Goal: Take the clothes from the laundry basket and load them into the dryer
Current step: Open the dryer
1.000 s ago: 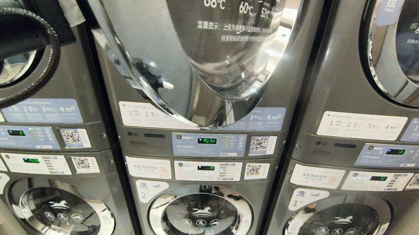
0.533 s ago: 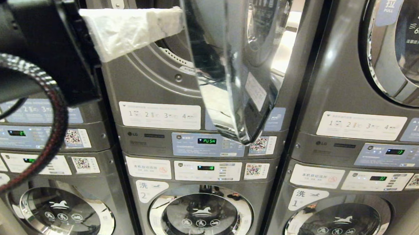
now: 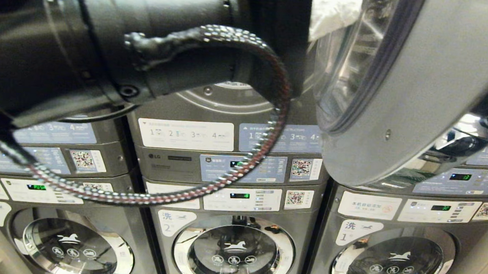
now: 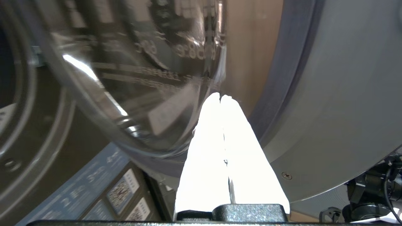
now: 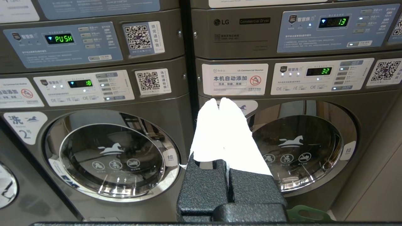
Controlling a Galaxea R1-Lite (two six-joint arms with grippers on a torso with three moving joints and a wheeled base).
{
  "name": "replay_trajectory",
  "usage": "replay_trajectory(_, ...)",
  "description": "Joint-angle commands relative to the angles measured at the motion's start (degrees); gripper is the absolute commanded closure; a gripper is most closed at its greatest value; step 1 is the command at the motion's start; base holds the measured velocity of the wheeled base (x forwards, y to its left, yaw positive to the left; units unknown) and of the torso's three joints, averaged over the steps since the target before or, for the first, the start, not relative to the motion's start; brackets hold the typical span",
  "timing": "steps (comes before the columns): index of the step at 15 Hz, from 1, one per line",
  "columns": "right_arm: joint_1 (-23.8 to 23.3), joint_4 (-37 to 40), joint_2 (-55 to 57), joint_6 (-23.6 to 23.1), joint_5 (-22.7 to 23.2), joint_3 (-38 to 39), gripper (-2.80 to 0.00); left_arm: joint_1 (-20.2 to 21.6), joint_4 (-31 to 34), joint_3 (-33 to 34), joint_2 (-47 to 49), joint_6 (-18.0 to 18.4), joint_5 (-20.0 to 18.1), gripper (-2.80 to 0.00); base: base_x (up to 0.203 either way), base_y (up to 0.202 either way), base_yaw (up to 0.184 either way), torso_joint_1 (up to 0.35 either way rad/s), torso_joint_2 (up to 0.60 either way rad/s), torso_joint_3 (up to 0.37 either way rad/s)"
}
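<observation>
The dryer [image 3: 210, 135] is the middle upper machine, and its PUSH display [image 5: 63, 39] glows green. Its round door [image 3: 398, 100] hangs wide open to the right, covering the neighbouring dryer's front. My left arm reaches across the top of the head view. My left gripper [image 3: 345, 7] is shut and empty, its white fingertips [image 4: 213, 103] at the door's inner side, where the glass bulge [image 4: 132, 81] meets the grey frame [image 4: 345, 94]. My right gripper [image 5: 219, 101] is shut and empty, low before the washers. A green bit of the laundry basket [image 5: 306, 215] shows beneath it. The clothes are out of view.
Three washers with horse logos [image 3: 233, 250] fill the lower row. Dryers to either side show numbers [image 3: 459, 177]. My left arm's braided cable [image 3: 269, 142] loops in front of the middle control panel. The open door juts out toward me on the right.
The dryer door has swung from nearly shut to wide open on the right. My left arm swept rightward across the view, with its white fingers behind the door.
</observation>
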Motion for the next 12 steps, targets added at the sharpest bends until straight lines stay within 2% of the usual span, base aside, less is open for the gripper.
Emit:
replay_trajectory(1, 0.0, -0.1, 0.1, 0.2, 0.0, 0.4, 0.0, -1.6, -0.4, -2.4, 4.9, 0.0, -0.1, 0.0, 0.0, 0.0, 0.0, 0.0, 0.0, 0.0)
replay_trajectory(8, 0.0, -0.1, 0.1, 0.2, -0.1, 0.4, 0.0, -1.7, -1.9, -3.4, 6.3, -0.1, 0.2, 0.0, 0.0, 0.0, 0.0, 0.0, 0.0, 0.0)
replay_trajectory(10, 0.0, -0.1, 0.1, 0.2, -0.5, 0.4, 0.0, 1.9, -1.9, -0.7, 4.3, 0.0, 1.6, 0.0, 0.0, 0.0, 0.0, 0.0, 0.0, 0.0)
replay_trajectory(12, 0.0, 0.0, 0.1, 0.6, -0.5, 0.4, 0.0, 8.0, -1.9, 6.0, -1.2, -0.1, 2.6, 0.0, 0.0, 0.0, 0.0, 0.0, 0.0, 0.0)
